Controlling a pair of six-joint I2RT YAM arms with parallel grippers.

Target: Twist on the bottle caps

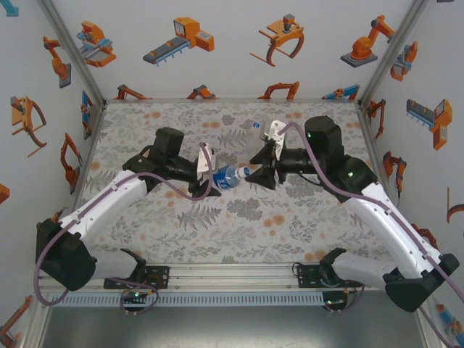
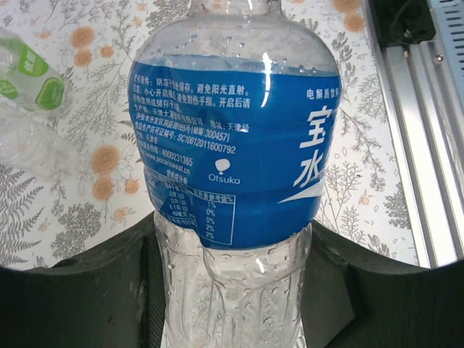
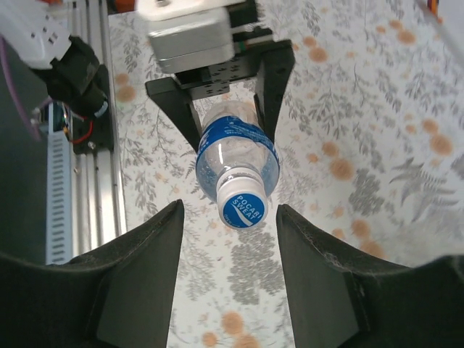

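Blue-labelled bottle [image 1: 227, 177] is held horizontally over the centre of the floral table [image 1: 239, 225] in the top view, with its neck pointing to 3 o'clock. The left gripper [image 1: 212, 176] sits at 9 o'clock of the bottle and is clamped on its lower body. In the left wrist view, the black fingers [image 2: 109, 290] press on the ribbed clear section below the label, one on each side. Droplets cover the inside of the bottle wall.

The cap [image 3: 243, 207], white with blue print, is seated on the bottle neck. How far it is threaded on cannot be determined.

The right gripper [image 1: 255, 172] faces the cap from 3 o'clock of the bottle in the top view. In the right wrist view, its fingers [image 3: 138, 283] stand apart, one at 9 o'clock and one at 3 o'clock of the cap. The table surface is visible in the gap on both sides, and neither finger touches the cap. The cap lies level with the fingertips and between them, somewhat nearer the 3 o'clock finger.

In the left wrist view, two further bottles lie at 9 to 10 o'clock of the held bottle. These are a green-labelled bottle [image 2: 29, 76] and, just beside it, a colourless bottle [image 2: 29, 145]. An aluminium rail [image 2: 420, 145] runs along the table edge at 3 o'clock.
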